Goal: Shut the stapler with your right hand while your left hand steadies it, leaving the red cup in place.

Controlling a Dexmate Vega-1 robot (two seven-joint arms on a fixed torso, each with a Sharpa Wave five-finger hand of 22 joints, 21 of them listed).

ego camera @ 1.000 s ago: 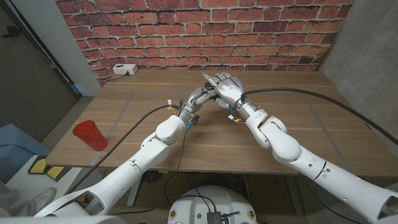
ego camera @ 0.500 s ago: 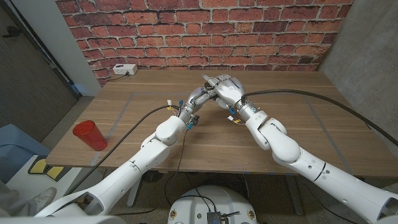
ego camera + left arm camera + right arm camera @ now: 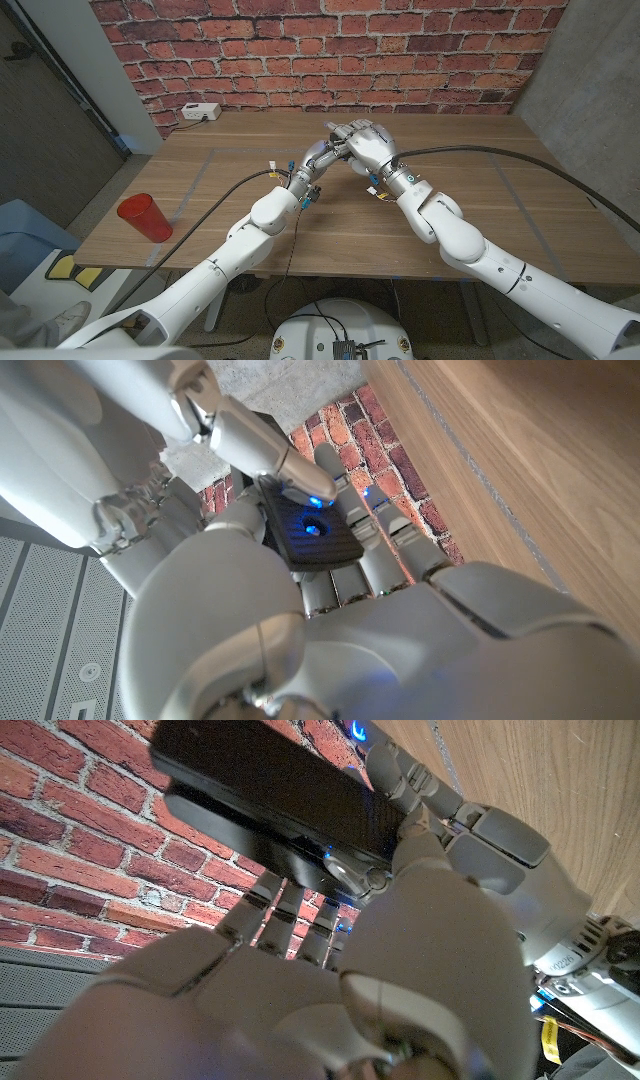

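The black stapler sits between both hands at the far middle of the table. In the right wrist view its top arm lies close over the base, with a narrow gap. My left hand holds the stapler from its side, fingers along the base. My right hand is curled over the stapler from above, its fingers pressing on the top. In the head view the hands hide most of the stapler. The red cup stands upright near the table's front left corner, far from both hands.
A white box with a cable sits at the table's back left edge. A brick wall runs behind the table. Black cables trail from both wrists across the wood.
My right forearm has edged slightly away from the middle. Both hands stay on the stapler, and the cup has not moved.
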